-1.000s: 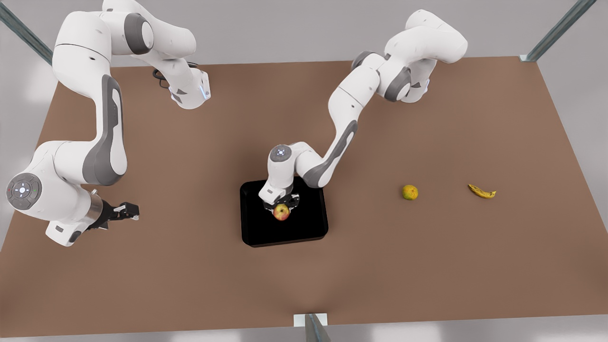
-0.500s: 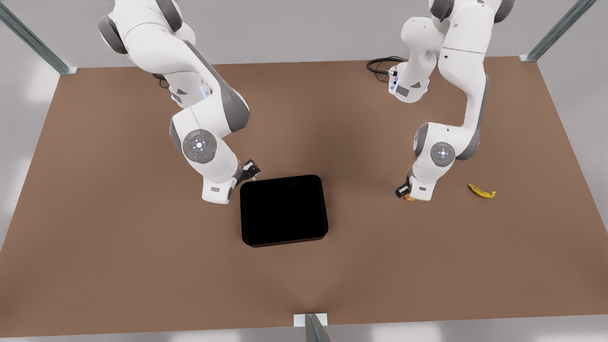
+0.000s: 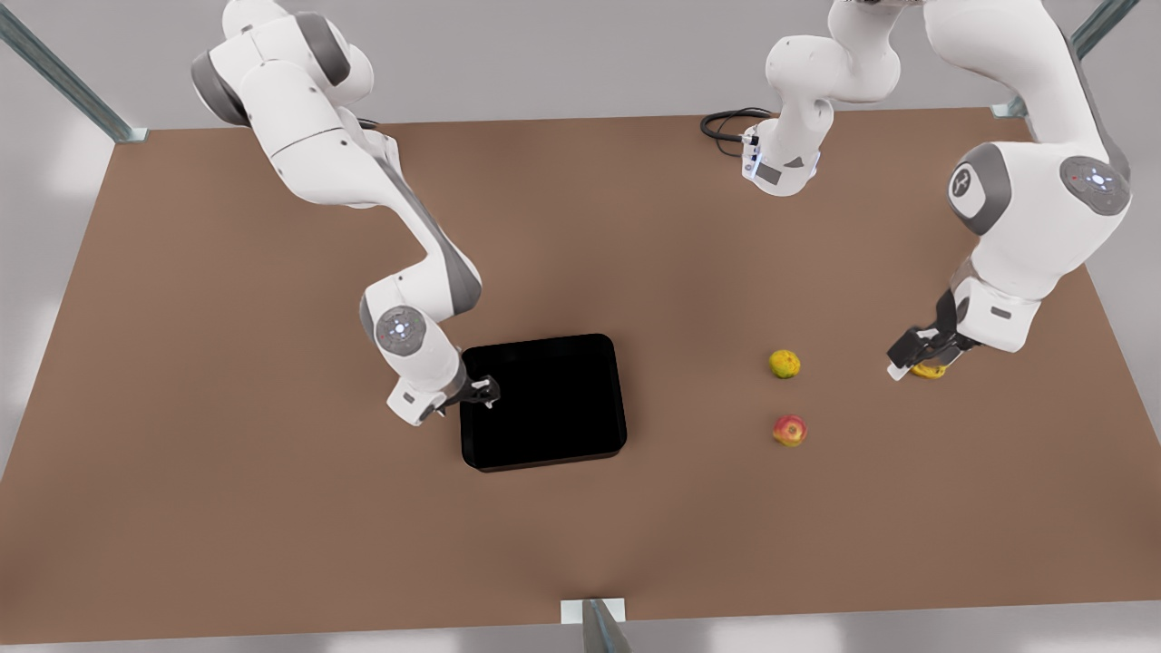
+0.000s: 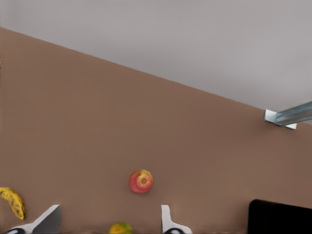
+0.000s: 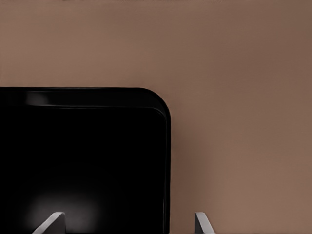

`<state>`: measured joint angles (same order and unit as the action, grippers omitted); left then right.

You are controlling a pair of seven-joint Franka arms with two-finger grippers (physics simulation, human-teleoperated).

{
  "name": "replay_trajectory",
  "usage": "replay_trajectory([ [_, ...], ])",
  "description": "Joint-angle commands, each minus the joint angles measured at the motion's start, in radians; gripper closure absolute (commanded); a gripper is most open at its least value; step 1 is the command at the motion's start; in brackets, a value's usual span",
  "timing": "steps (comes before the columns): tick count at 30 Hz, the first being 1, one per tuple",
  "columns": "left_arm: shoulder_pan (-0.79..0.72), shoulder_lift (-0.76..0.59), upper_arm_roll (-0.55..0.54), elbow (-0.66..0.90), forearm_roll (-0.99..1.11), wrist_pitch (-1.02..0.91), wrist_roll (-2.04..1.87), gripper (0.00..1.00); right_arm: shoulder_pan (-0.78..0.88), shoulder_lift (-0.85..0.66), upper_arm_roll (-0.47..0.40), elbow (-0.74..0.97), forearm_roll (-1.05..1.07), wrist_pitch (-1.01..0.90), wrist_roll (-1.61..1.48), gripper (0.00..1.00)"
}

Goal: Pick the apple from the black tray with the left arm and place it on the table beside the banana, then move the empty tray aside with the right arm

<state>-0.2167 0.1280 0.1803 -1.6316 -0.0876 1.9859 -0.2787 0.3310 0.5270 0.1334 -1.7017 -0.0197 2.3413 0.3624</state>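
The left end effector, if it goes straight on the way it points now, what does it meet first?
Probably the green-yellow fruit, which lies between the open fingers of the left end effector; the apple lies beyond. Depth is unclear, so it might pass above.

On the table (image 3: 272, 508), the apple (image 3: 790, 430) lies well right of the tray (image 3: 544, 426) in the front view, the banana (image 3: 929, 370) farther right.

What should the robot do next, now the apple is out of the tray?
Probably close the right pincer on the black tray's rim and slide it aside: the tray lies empty, the apple already rests on the table, and the open pincer straddles the tray's edge.
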Motion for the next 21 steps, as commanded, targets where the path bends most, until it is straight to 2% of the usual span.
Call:
replay_trajectory([
  [1, -0.023, 0.022, 0.002, 0.021, 0.006, -0.191, 0.277, 0.00, -0.003, 0.016, 0.000, 0.000, -0.006, 0.098, 0.241, 0.01],
  [3, -0.021, 0.022, 0.002, 0.021, 0.009, -0.136, 0.276, 0.00, -0.015, 0.025, 0.000, -0.001, -0.006, 0.099, 0.222, 0.02],
  [9, 0.003, 0.042, 0.008, 0.019, 0.006, -0.142, 0.266, 0.00, -0.017, 0.016, 0.002, -0.081, -0.006, 0.164, 0.204, 0.02],
  [12, 0.013, 0.024, 0.045, 0.024, -0.006, -0.291, 0.259, 0.00, -0.010, -0.021, 0.006, -0.138, -0.006, 0.164, 0.204, 0.03],
  [13, 0.025, 0.024, 0.102, 0.022, -0.030, -0.374, 0.263, 0.00, -0.010, -0.025, 0.008, -0.148, -0.006, 0.164, 0.204, 0.03],
  [14, 0.030, 0.024, 0.117, 0.048, -0.073, -0.372, 0.288, 0.00, -0.012, -0.022, 0.008, -0.153, -0.006, 0.165, 0.204, 0.03],
  [16, 0.019, -0.045, 0.080, 0.098, -0.064, -0.426, 0.260, 0.00, -0.017, -0.001, 0.006, -0.153, -0.005, 0.191, 0.182, 0.04],
  [17, 0.019, -0.056, 0.073, 0.145, -0.083, -0.571, 0.250, 0.00, -0.018, 0.013, 0.006, -0.153, -0.005, 0.202, 0.179, 0.04],
  [21, 0.028, -0.050, 0.073, 0.174, -0.063, -0.596, 0.227, 0.00, -0.020, 0.042, 0.005, -0.148, -0.005, 0.236, 0.179, 0.05],
])
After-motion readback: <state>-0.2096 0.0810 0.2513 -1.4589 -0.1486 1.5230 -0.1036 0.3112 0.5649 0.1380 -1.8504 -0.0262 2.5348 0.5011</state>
